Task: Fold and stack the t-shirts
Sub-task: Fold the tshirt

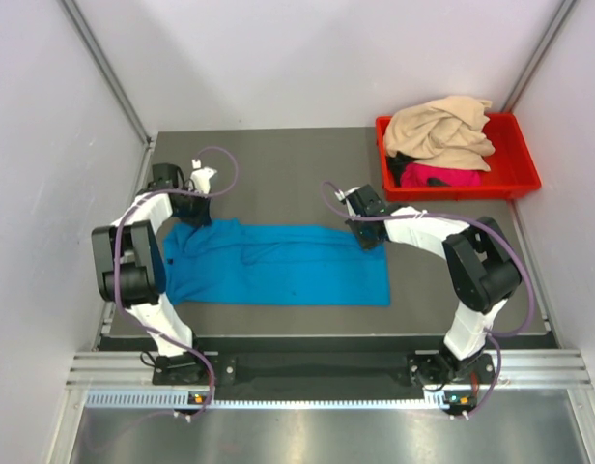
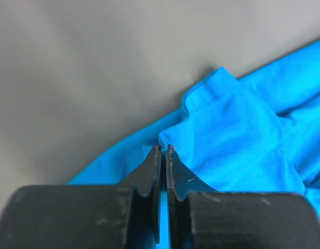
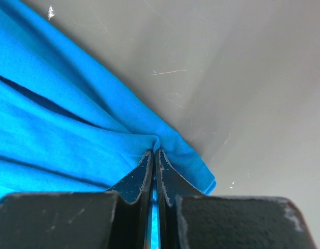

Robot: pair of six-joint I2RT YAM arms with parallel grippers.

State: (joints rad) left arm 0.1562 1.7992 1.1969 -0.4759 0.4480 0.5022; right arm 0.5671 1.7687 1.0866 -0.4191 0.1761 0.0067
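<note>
The turquoise-blue t-shirt (image 1: 278, 263) lies spread on the dark table, folded lengthwise. My left gripper (image 1: 194, 215) is shut on its far left edge; in the left wrist view the gripper (image 2: 163, 149) pinches a fold of blue cloth (image 2: 238, 135). My right gripper (image 1: 363, 235) is shut on the far right corner; in the right wrist view it (image 3: 154, 152) pinches the blue hem (image 3: 97, 135). The beige-tan t-shirt (image 1: 439, 129) lies crumpled over the magenta-pink t-shirt (image 1: 440, 176) in the bin.
A red plastic bin (image 1: 518, 174) stands at the back right of the table. White walls close in the back and both sides. The table's near edge (image 1: 317, 338) runs just in front of the blue shirt.
</note>
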